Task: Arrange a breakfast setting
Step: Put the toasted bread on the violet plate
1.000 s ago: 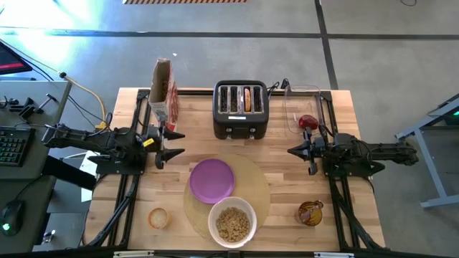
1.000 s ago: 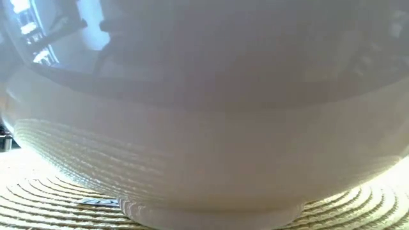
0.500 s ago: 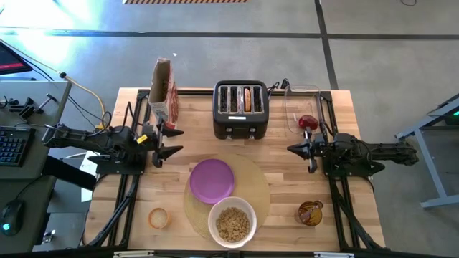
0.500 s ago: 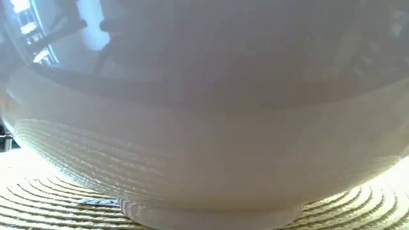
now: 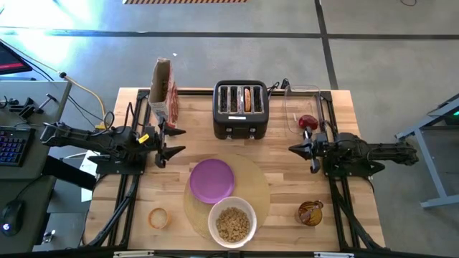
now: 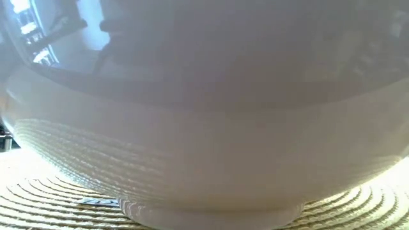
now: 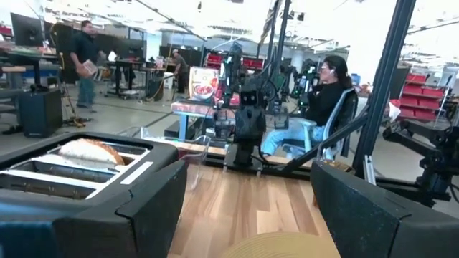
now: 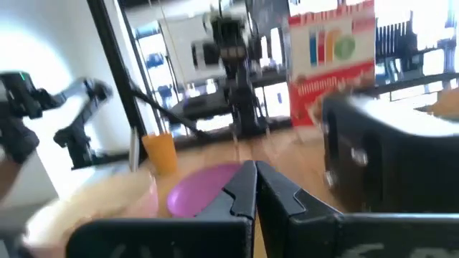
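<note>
From above, the round tan mat (image 5: pixel 251 188) carries the purple plate (image 5: pixel 211 180) and the white bowl (image 5: pixel 232 221) of tan cereal (image 5: pixel 233 224); the amber cup (image 5: pixel 310 213) stands apart on the table (image 5: pixel 287 172).

The low view is filled by the bowl on the mat.

The left hand (image 7: pixel 247 208) is spread and empty beside the toaster (image 7: pixel 72 172).

The right hand (image 8: pixel 255 188) is pressed together, empty.
</note>
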You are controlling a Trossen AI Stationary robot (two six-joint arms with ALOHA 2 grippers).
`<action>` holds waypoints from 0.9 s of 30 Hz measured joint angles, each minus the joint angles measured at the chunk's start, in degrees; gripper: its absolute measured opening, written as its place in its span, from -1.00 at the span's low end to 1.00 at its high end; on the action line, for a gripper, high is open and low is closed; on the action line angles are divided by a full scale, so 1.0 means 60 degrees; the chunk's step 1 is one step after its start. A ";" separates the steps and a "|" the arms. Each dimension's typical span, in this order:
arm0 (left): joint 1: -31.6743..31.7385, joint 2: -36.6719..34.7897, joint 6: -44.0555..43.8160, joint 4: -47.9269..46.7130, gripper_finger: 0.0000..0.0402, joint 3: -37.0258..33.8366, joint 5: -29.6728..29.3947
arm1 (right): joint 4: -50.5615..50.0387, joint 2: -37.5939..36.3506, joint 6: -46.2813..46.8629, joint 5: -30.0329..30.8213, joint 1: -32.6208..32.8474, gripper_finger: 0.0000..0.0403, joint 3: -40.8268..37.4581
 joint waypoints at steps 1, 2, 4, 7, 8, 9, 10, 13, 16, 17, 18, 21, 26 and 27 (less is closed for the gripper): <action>-0.0003 0.0046 -0.0001 0.0034 0.43 0.0000 -0.0001 | 0.0326 0.0000 0.0044 0.0000 0.0000 -1.00 0.0000; -0.0003 0.0094 -0.0001 0.0086 0.43 0.0000 0.0001 | 0.0682 0.0000 0.0133 0.0000 0.0000 -1.00 -0.0001; -0.0003 0.0189 0.0027 0.0153 0.43 0.0000 -0.0001 | 0.1137 -0.0007 0.0143 0.0000 0.0000 -1.00 0.0051; -0.0003 0.0313 0.0300 0.0202 0.43 0.0000 -0.0001 | 0.1151 0.0000 -0.0149 0.0111 0.0000 -1.00 0.0375; -0.0003 0.0341 0.0368 0.0198 0.43 0.0000 -0.0001 | 0.1177 -0.0004 -0.0311 0.0216 0.0000 -1.00 0.0486; -0.0002 0.0370 0.0391 0.0196 0.43 0.0000 -0.0001 | 0.1184 0.0007 -0.0504 0.0379 0.0000 -1.00 0.0591; -0.0003 0.0391 0.0393 0.0197 0.43 0.0000 -0.0001 | 0.1186 0.0054 -0.0702 0.0572 0.0000 -1.00 0.0690; -0.0003 0.0445 0.0389 0.0190 0.43 0.0000 -0.0001 | 0.1269 0.0299 -0.1387 0.0875 -0.0002 -1.00 0.1073; -0.0003 0.0476 0.0385 0.0195 0.43 0.0000 -0.0001 | 0.1301 0.0772 -0.2331 0.0897 0.0000 -1.00 0.1546; -0.0003 0.0481 0.0371 0.0187 0.43 0.0000 -0.0001 | 0.1281 0.0985 -0.2659 0.0896 0.0000 -1.00 0.1705; -0.0003 0.0482 0.0311 0.0187 0.43 0.0000 -0.0001 | 0.1277 0.1213 -0.2968 0.0896 0.0000 -1.00 0.1866; -0.0003 0.0479 0.0301 0.0256 0.43 0.0000 -0.0002 | 0.1279 0.1984 -0.3699 0.0896 0.0000 -1.00 0.2375; 0.0001 0.0479 0.0309 0.0409 0.43 0.0000 -0.0004 | 0.0971 0.3681 -0.4550 0.0900 0.0000 -1.00 0.3515; -0.0003 0.0479 0.0309 0.0402 0.43 0.0000 -0.0004 | 0.0819 0.4046 -0.4728 0.0913 -0.0004 -1.00 0.3778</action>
